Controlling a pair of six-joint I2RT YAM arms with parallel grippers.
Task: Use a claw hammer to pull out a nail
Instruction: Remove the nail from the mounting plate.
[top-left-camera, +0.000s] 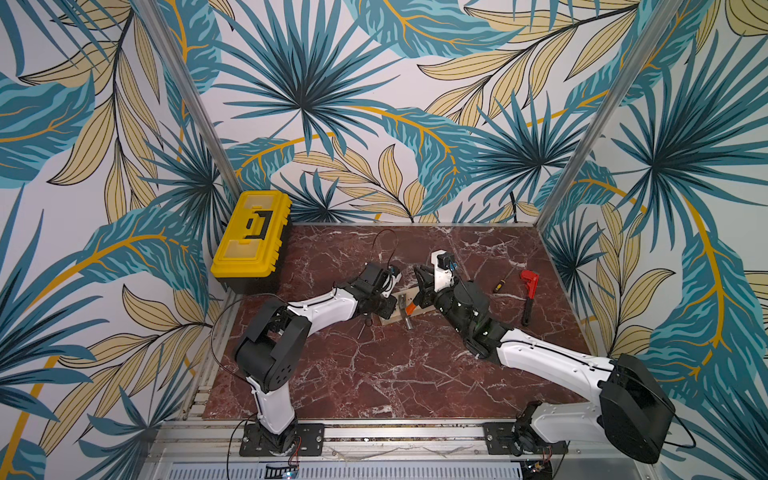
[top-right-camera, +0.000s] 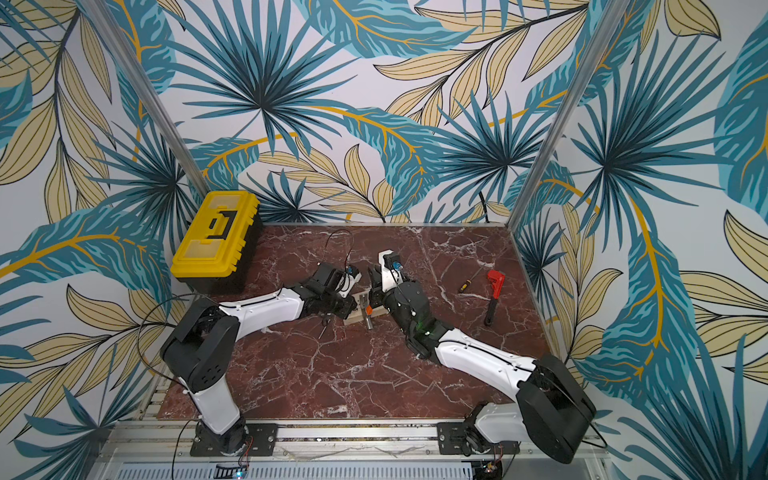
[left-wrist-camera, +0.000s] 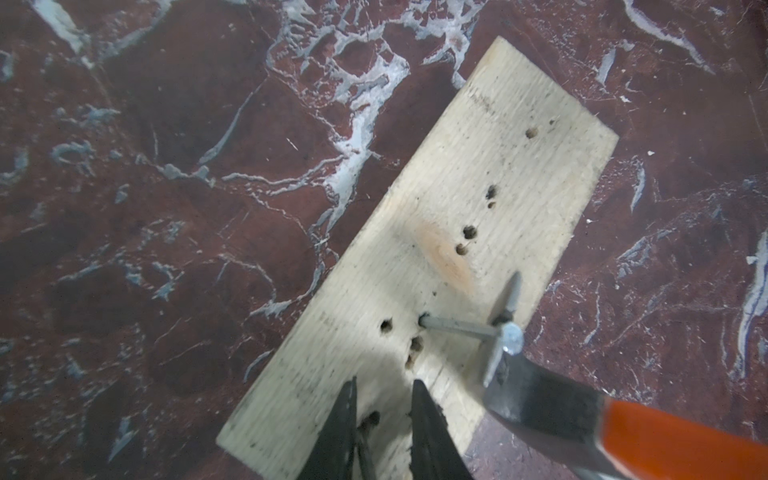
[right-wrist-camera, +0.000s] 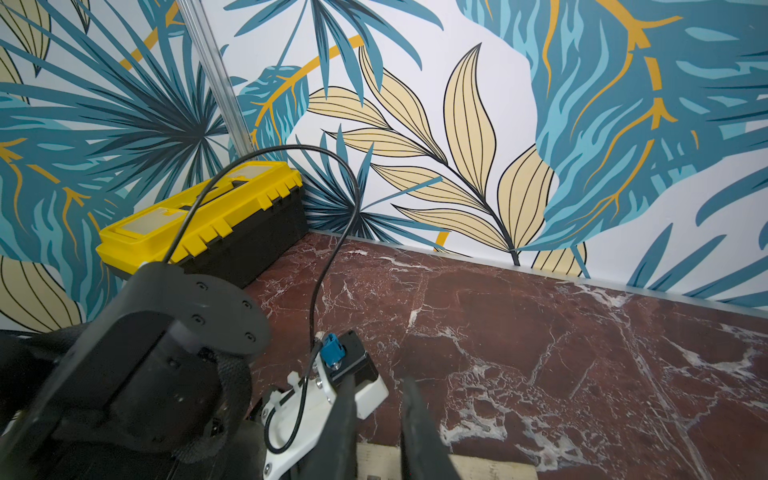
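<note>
The left tool (left-wrist-camera: 385, 386), jaws a little apart, presses on the wooden board (left-wrist-camera: 478, 199), seemingly to pin it to the worktop (left-wrist-camera: 166, 208), while just ahead of it the claw hammer (left-wrist-camera: 540, 407), clamped in the right tool (right-wrist-camera: 379, 390), hooks the leaning nail (left-wrist-camera: 457, 329) for levering.

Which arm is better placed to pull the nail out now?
Right: the right gripper holds the hammer, whose claw hooks the nail head. The left gripper is over the board, away from the handle.

White arm links (top-left-camera: 320, 307), black joints (top-left-camera: 266, 353), black cables (right-wrist-camera: 297, 146)
</note>
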